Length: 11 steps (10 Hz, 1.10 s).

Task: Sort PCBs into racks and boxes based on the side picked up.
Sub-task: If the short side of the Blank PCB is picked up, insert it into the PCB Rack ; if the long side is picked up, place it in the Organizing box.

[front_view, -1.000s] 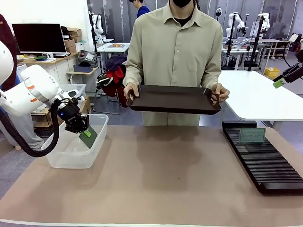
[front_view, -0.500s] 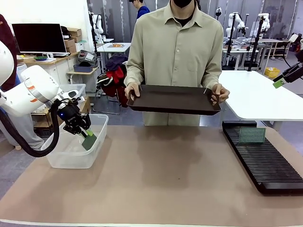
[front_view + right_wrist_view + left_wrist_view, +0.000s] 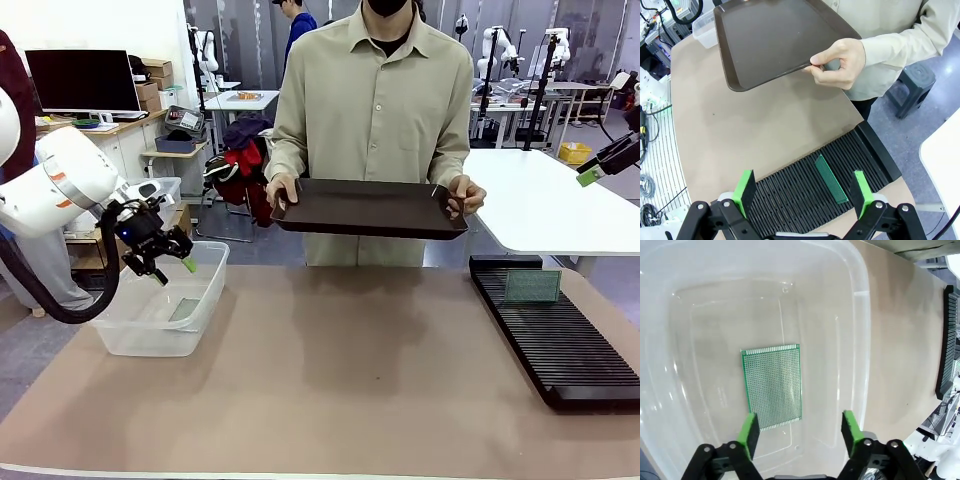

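Note:
One green PCB (image 3: 772,387) lies flat on the floor of the clear box (image 3: 860,315). My left gripper (image 3: 800,432) hangs open just above it, with nothing between its fingers. In the front view that gripper (image 3: 172,268) hovers over the box (image 3: 205,290) at the table's left, and the PCB (image 3: 185,308) shows faintly through the wall. A second PCB (image 3: 830,179) stands on edge in a slot of the black rack (image 3: 785,197). My right gripper (image 3: 803,192) is open high above it. From the front, the rack (image 3: 560,345) lies at the right with its PCB (image 3: 532,287) near the far end. The right gripper (image 3: 598,170) is at the picture's right edge.
A person at the far side holds a dark brown tray (image 3: 370,208) level with both hands above the table's far edge. In the right wrist view a hand (image 3: 837,62) grips the tray (image 3: 775,40). A white table (image 3: 550,205) stands at the back right.
My left gripper opened and let go of the PCB, which dropped flat onto the box floor. The gripper then rose a little. The right arm and the tray stayed put.

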Each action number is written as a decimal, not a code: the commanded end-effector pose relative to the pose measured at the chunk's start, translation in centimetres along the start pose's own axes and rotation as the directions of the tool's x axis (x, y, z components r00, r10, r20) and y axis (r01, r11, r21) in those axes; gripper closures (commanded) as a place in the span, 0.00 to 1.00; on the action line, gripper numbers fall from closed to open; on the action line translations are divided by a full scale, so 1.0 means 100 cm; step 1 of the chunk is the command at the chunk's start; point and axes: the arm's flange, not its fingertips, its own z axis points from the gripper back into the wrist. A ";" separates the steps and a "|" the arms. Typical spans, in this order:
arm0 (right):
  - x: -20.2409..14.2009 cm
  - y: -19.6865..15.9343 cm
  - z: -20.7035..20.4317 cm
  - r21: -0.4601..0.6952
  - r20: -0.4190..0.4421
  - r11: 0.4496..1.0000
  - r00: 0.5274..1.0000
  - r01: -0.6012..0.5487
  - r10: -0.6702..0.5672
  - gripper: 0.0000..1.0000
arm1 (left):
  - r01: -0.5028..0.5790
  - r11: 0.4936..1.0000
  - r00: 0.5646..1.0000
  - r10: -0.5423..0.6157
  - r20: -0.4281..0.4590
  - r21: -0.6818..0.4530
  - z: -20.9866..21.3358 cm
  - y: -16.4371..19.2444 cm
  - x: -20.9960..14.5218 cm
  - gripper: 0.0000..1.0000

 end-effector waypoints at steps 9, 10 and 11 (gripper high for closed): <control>0.001 0.001 0.000 0.000 -0.008 1.000 1.000 0.007 -0.007 0.00 | 0.183 0.982 0.983 -0.183 -0.007 0.054 0.047 -0.040 -0.007 0.00; 0.001 0.001 0.000 0.000 -0.008 1.000 1.000 0.007 -0.007 0.00 | 0.183 0.982 0.983 -0.183 -0.007 0.054 0.047 -0.040 -0.007 0.00; 0.001 0.001 0.000 0.000 -0.008 1.000 1.000 0.007 -0.007 0.00 | 0.183 0.982 0.983 -0.183 -0.007 0.054 0.047 -0.040 -0.007 0.00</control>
